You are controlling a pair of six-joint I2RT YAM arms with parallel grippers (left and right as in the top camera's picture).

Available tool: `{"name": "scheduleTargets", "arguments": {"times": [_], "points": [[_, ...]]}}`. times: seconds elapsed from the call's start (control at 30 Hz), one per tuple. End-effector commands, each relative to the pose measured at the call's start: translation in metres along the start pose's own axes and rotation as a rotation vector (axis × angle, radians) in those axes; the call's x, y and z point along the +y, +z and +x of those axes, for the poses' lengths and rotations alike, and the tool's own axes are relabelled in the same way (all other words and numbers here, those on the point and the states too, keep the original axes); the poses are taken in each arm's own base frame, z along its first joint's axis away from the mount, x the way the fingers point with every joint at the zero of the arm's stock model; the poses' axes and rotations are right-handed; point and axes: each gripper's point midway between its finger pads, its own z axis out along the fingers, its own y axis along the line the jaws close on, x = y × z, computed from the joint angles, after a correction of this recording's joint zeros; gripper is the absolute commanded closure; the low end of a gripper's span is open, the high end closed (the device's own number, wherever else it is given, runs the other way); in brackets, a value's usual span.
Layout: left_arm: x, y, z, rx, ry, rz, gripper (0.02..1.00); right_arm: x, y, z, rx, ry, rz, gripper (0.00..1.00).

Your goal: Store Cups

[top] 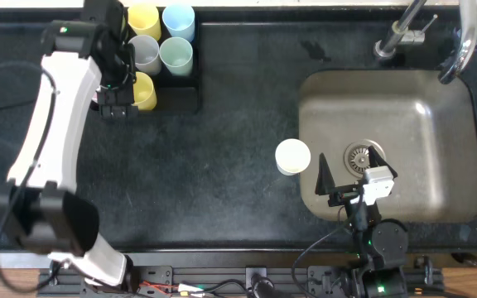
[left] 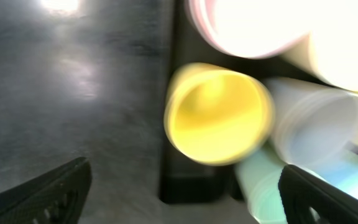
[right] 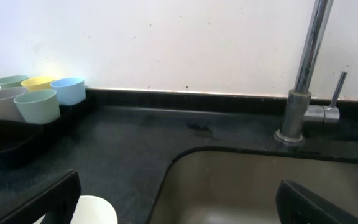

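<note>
The left gripper [left: 184, 180], jaws spread and empty, hovers over the yellow cup [left: 216, 115] upright in the tray [top: 180, 95], while the white cup [top: 292, 156] stands on the counter [top: 222, 174] just left of the open-jawed right gripper [top: 352, 168], the nearer arm.

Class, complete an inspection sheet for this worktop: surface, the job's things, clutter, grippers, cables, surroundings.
Surface: dark countertop with a sink at right.
Job's things: several cups in the black tray; white cup on the countertop beside the sink.
Clutter: nothing seen.
Grippers: left gripper open above the tray's yellow cup; right gripper open, near the sink's edge.
Cables: black cable along the left arm; wires by the arms' bases.
Surroundings: faucet, white wall.
</note>
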Motion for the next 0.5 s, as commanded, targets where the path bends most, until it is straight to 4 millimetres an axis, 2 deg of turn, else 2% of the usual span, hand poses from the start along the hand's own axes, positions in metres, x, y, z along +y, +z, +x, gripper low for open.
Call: {"name": "scheduleTargets", "arguments": {"times": [0.03,0.13,0.23,0.4,0.5], "points": [[-0.018,-0.046,0.017,-0.047,0.15,0.2,0.018,-0.001,0.0,0.003,-0.002,0.004,0.001,0.005],[-0.032,-0.059,0.053,-0.019,0.318,0.297,0.018,-0.001,0.0,0.003,-0.002,0.004,0.001,0.005],[-0.036,-0.069,0.103,0.022,0.531,0.376,0.018,-0.001,0.0,0.003,-0.002,0.004,0.001,0.005],[-0.014,-0.069,0.178,0.053,0.986,0.399,0.018,-0.001,0.0,0.003,-0.002,0.004,0.001,0.003],[-0.004,-0.059,0.202,0.047,1.152,0.391,0.018,-0.001,0.0,0.003,-0.002,0.004,0.001,0.005]]}}
